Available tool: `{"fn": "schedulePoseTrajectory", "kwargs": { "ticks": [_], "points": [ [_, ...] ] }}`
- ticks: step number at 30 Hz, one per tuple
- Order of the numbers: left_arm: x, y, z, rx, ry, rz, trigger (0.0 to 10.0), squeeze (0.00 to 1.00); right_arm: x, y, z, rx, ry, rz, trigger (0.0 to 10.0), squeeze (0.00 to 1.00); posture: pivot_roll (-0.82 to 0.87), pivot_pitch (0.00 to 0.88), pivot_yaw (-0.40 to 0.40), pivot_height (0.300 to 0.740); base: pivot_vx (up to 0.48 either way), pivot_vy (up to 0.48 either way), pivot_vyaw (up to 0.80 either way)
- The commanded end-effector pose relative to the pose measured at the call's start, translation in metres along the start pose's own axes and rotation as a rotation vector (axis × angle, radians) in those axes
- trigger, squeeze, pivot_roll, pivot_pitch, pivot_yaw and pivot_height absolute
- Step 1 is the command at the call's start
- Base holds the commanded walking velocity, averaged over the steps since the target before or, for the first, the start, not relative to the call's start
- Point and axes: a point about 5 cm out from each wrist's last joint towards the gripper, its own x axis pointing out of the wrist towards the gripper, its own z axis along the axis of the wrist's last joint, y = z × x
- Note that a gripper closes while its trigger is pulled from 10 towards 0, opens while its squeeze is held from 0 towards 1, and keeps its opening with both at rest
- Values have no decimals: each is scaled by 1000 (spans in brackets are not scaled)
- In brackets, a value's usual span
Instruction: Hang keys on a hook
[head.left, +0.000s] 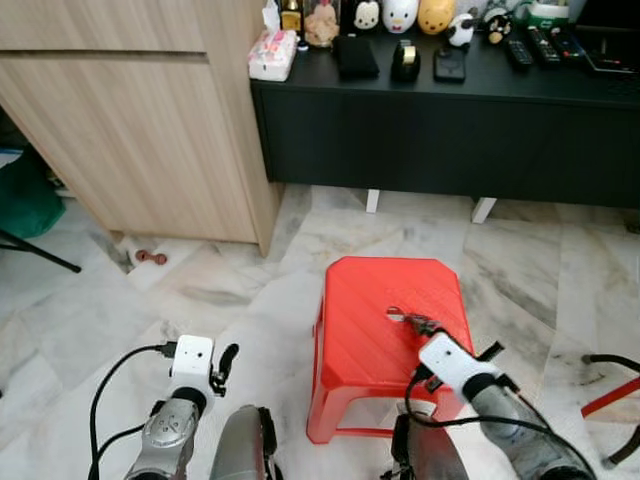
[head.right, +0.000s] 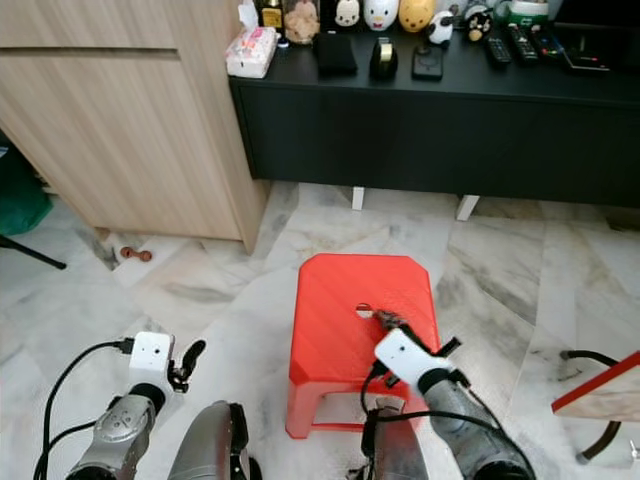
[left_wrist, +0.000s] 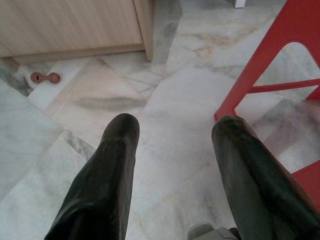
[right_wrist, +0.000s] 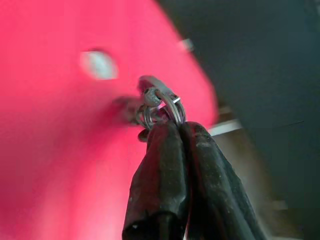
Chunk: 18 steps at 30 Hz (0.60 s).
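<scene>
Keys (right_wrist: 159, 107) sit pinched in right hand (right_wrist: 177, 125) over red stool (head.left: 370, 320) top, fingers clamped on the ring; going from left: left hand (left_wrist: 172, 132) spread wide above marble floor (head.left: 250, 290).

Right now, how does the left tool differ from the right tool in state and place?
The left tool is open, its two black fingers spread apart with nothing between them; the right tool is shut on the keys. The left tool hovers over the marble floor beside the red stool; the right tool is over the stool's top. Both have two long black fingers.
</scene>
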Motion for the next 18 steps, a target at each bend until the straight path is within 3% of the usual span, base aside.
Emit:
{"fn": "schedulePoseTrajectory", "kwargs": {
  "ticks": [1,4,7,8,10,11,12,14,17,18],
  "points": [
    [-3,1,-9,3,47,0,10000,0,9,-21,23,-58,-100,-98,10000,0,46,117,12,605,0,0,0],
    [-4,1,-9,2,49,2,10000,0,14,-35,37,-80,-150,-160,10000,0,48,110,13,605,0,0,0],
    [-5,2,-11,5,56,3,10000,0,16,-41,46,30,-163,-200,10000,0,51,104,16,605,0,0,0],
    [-5,2,-11,5,57,3,10000,0,18,-42,47,214,-142,-224,10000,0,50,102,17,605,0,0,0],
    [-5,2,-12,6,59,2,10000,0,22,-43,46,743,-74,-263,10000,0,55,97,17,605,0,0,0],
    [-5,2,-12,7,59,2,10000,0,23,-40,44,931,-42,-267,10000,0,56,93,18,605,0,0,0],
    [-5,2,-11,7,59,3,10000,0,25,-33,42,1016,9,-217,10000,0,51,91,20,605,0,0,0],
    [-4,2,-11,9,58,2,10000,0,27,-18,36,1075,114,-130,10000,0,48,87,22,605,0,0,0],
    [-4,1,-11,12,59,-2,10000,0,26,-9,32,1145,173,-105,10000,0,55,82,23,605,0,0,0],
    [-4,1,-10,14,58,-4,10000,0,25,-11,31,1127,157,-139,10000,0,55,79,24,605,0,0,0]
  ]
}}
